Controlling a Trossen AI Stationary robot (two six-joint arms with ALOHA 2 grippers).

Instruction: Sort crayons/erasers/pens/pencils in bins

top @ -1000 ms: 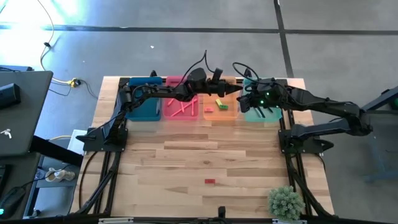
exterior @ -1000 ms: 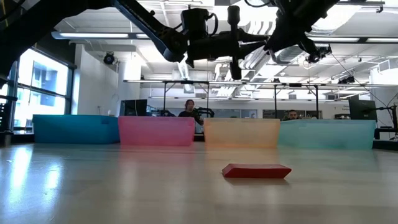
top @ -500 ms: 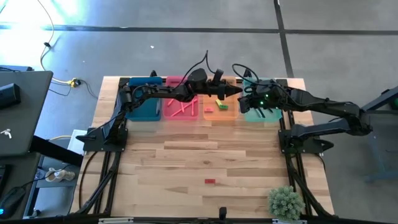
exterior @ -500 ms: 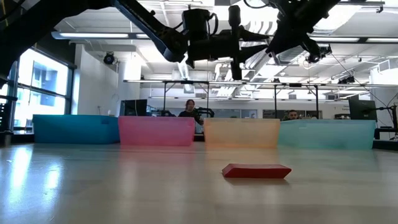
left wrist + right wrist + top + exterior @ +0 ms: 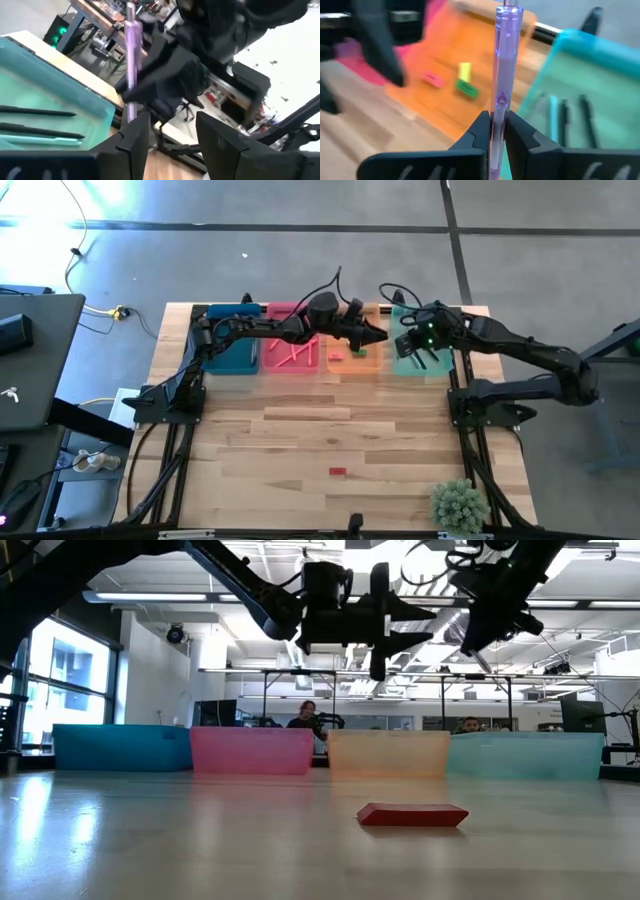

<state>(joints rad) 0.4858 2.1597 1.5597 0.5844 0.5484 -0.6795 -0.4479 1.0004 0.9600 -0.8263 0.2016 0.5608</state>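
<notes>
The step in hand looked like a pen drop-off: the right gripper was clenched on a translucent purple pen, held upright between its fingers and rising well clear of the tips. In the high view this gripper hung at the near-left edge of the mint-green bin, at about one o'clock from the table's centre. That bin already held several dark pens. The next move probably called for carrying the purple pen fully over the mint-green bin and letting go low enough that it fell flat among the others, without tipping into the orange bin alongside.

The left gripper hovered over the orange bin at twelve o'clock, its fingers spread apart and grasping nothing. Yellow, green and red erasers lay in the orange bin. One red eraser lay on the table at six o'clock, well apart from both grippers and not yet sorted
</notes>
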